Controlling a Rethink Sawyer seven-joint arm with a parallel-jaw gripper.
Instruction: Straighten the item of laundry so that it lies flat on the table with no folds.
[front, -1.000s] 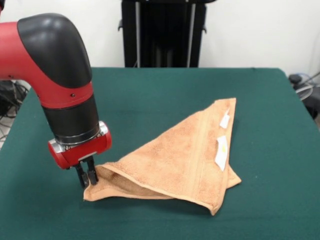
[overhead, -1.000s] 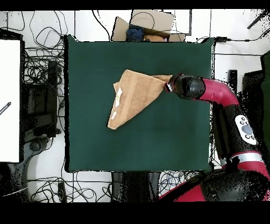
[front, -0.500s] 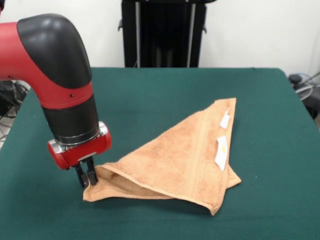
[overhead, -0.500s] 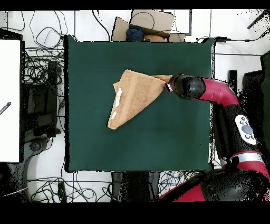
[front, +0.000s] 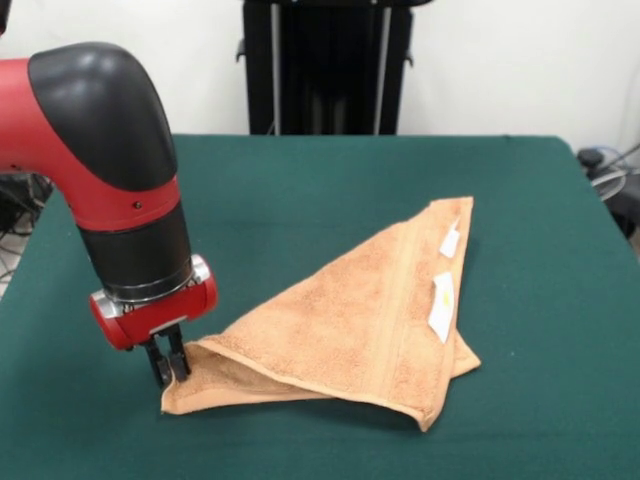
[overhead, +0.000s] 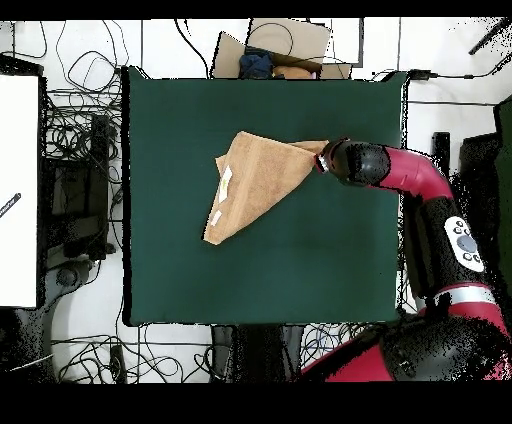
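Gripper: the gripper (front: 168, 364) is pointing straight down at the towel's leftmost corner in the front view, its two dark fingers (front: 160, 362) pressing close together and pinching the lower layer of cloth at that corner; the overhead view is showing only the arm's wrist (overhead: 352, 163) covering that tip.
Towel: the towel (front: 350, 320) is lying on the table (front: 300, 190) folded over on itself into a rough triangle, with the pinched corner pulling out to a point and the top layer lifting slightly off the layer under it, leaving a shadowed gap along the front edge near the gripper.
Towel's other corners: one is pointing away from the gripper toward the table's far right, another is resting at the near right, where a lower layer is peeking out beside the fold.
Border band: a woven band (front: 402, 300) is running along the towel's side farthest from the gripper.
Tags: two small white tags (front: 443, 305) are sitting on that same side, one above the other; any print on them is too small to read.
Towel on the table: in the overhead view the towel (overhead: 255, 183) is lying in the upper middle of the green cloth, well inside every table edge.
Containers: a cardboard box (overhead: 285, 40) is sitting on the floor just beyond the table edge nearest the towel; its contents are too unclear to name.
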